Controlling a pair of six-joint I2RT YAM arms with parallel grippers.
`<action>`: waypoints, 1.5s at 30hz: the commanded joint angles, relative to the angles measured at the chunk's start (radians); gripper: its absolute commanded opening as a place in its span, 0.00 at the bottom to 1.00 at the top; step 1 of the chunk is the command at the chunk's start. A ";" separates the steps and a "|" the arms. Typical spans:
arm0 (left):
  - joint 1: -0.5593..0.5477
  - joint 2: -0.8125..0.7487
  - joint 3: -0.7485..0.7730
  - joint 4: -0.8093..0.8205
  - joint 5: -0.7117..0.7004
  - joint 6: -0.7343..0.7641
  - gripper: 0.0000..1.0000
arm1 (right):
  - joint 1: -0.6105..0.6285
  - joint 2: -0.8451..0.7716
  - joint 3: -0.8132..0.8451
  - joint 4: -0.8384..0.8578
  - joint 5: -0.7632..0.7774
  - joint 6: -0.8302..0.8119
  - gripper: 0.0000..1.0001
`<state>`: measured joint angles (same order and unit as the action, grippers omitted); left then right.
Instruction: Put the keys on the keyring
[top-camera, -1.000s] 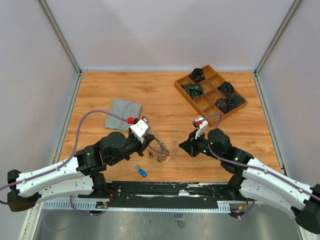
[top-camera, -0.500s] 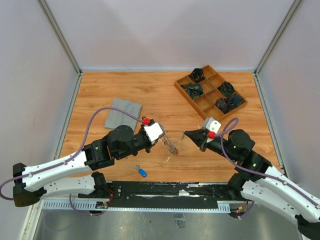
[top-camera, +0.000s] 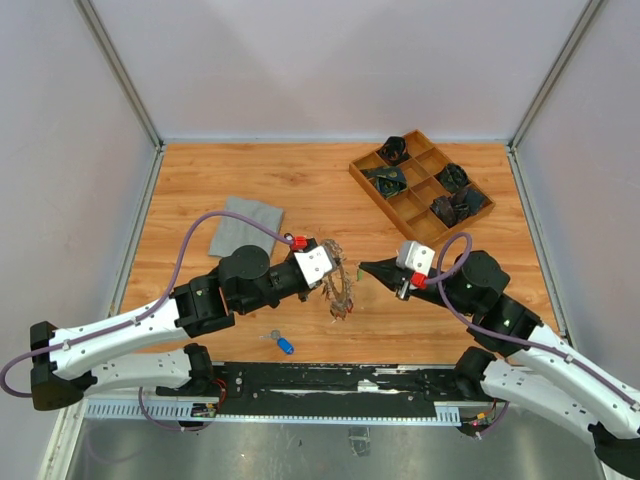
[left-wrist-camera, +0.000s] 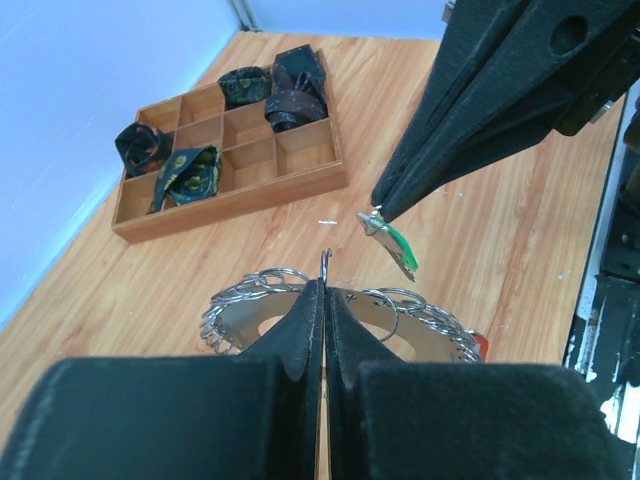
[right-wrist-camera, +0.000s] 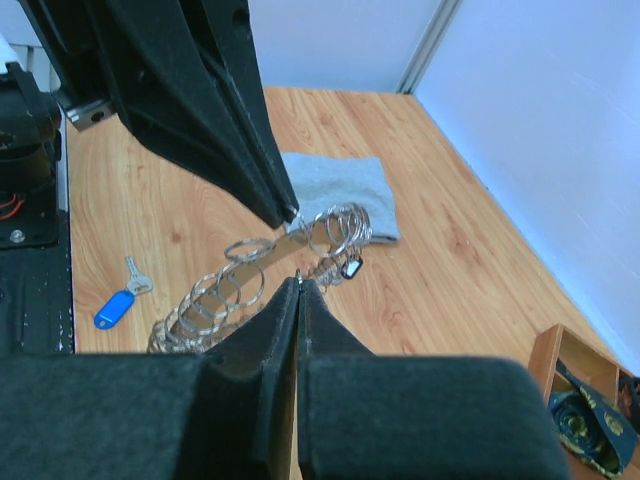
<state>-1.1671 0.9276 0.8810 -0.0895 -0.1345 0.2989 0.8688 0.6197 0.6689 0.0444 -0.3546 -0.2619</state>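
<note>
The soft grey cloth (top-camera: 245, 226) lies flat at the left. The left claw (left-wrist-camera: 325, 288) is pressed together on the thin wire keyring (left-wrist-camera: 250, 308), a spiky silver loop. A blue-tagged key (top-camera: 284, 345) lies near the wooden surface's (top-camera: 320, 190) front edge. The right claw (right-wrist-camera: 300, 288) pinches a green-tagged key (left-wrist-camera: 397, 246) just beside the ring. Open boards lie between it and the partitioned wooden tray (left-wrist-camera: 230, 203).

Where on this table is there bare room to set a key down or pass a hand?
Bare wood runs along the far side of the table, between the grey cloth and the wooden tray. The centre is crowded: the left claw grips the keyring, the right claw holds a green-tagged key beside it. A blue-tagged key lies nearer the bases.
</note>
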 joint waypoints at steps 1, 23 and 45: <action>0.000 -0.009 0.034 0.095 0.043 -0.014 0.01 | -0.003 0.022 0.072 0.055 -0.029 0.025 0.01; 0.000 0.009 0.038 0.117 0.033 -0.036 0.00 | -0.003 0.074 0.085 0.110 -0.058 0.105 0.01; 0.000 0.013 0.044 0.119 0.005 -0.048 0.00 | -0.004 0.054 0.082 0.049 -0.043 0.102 0.01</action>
<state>-1.1671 0.9543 0.8810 -0.0536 -0.1215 0.2565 0.8688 0.6617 0.7284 0.0963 -0.4030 -0.1673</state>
